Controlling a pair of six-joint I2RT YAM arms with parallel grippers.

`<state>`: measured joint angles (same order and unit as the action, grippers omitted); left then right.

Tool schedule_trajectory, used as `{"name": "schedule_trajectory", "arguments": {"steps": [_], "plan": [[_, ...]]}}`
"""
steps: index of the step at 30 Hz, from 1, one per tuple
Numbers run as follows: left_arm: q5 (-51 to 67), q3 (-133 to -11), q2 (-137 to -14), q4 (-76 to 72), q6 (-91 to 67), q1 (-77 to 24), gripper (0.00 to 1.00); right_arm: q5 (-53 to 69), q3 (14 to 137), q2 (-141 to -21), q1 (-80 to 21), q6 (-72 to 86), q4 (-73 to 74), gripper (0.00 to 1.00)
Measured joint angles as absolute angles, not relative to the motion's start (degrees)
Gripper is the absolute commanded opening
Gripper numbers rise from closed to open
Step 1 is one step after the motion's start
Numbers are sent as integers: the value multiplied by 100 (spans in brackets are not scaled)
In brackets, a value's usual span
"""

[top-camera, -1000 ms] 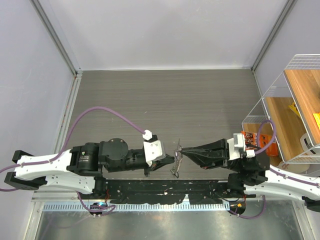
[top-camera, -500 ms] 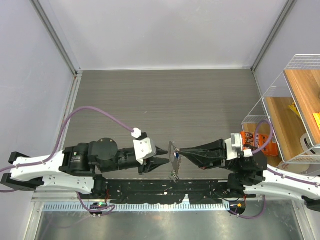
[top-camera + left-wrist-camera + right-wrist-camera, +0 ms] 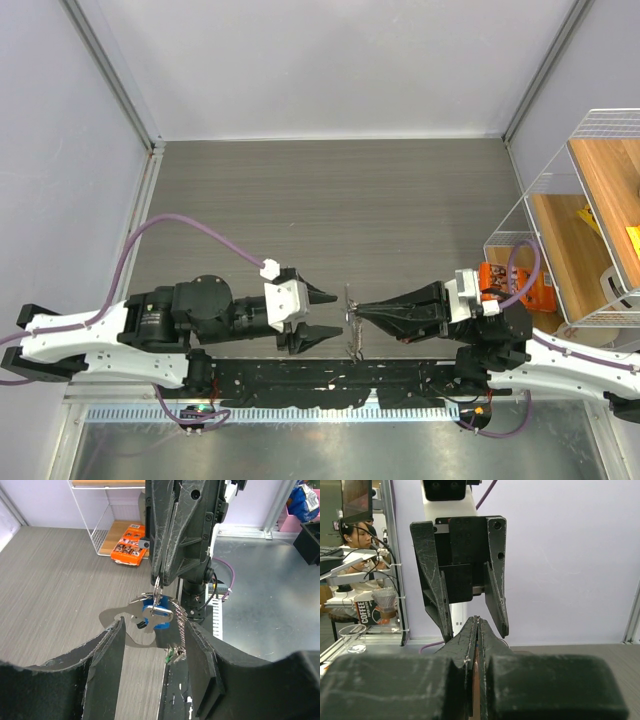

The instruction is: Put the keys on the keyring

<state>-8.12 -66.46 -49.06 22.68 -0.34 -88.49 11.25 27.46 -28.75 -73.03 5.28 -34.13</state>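
We think this is a lab: plain walls [image 3: 330, 60] close in the bench [image 3: 330, 200], and a person [image 3: 348, 536] with a headset is near a screen [image 3: 356, 500].

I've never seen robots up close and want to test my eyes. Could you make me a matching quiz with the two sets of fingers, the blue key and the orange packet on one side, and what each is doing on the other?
Column one:
1. left fingers
2. right fingers
3. blue key
4. orange packet

Column two:
A. pinched shut on the keyring
B. lying at the foot of the wire rack
C. spread open, holding nothing
D. dangling in mid-air

Pairs: 1-C, 2-A, 3-D, 4-B.
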Motion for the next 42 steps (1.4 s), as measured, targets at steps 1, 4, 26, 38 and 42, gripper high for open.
{"name": "schedule_trajectory", "arguments": {"steps": [1, 4, 26, 38, 42], "plan": [[-790, -6646, -4932, 2265, 12, -8849, 52, 1146, 2753, -2882, -7303, 539, -3411, 5], [-720, -6646, -4976, 2252, 71, -8849, 43, 1221, 2766, -2891, -7303, 587, -3374, 6], [-333, -6652, -5113, 2121, 204, -8849, 3, 1599, 2895, -2912, -7303, 646, -3138, 6], [-292, -6657, -5116, 1979, 209, -8849, 0, 1610, 2943, -2952, -7303, 657, -3304, 5], [-294, -6657, -5116, 1949, 211, -8849, 0, 1496, 2794, -2965, -7306, 672, -3677, 6]]}}
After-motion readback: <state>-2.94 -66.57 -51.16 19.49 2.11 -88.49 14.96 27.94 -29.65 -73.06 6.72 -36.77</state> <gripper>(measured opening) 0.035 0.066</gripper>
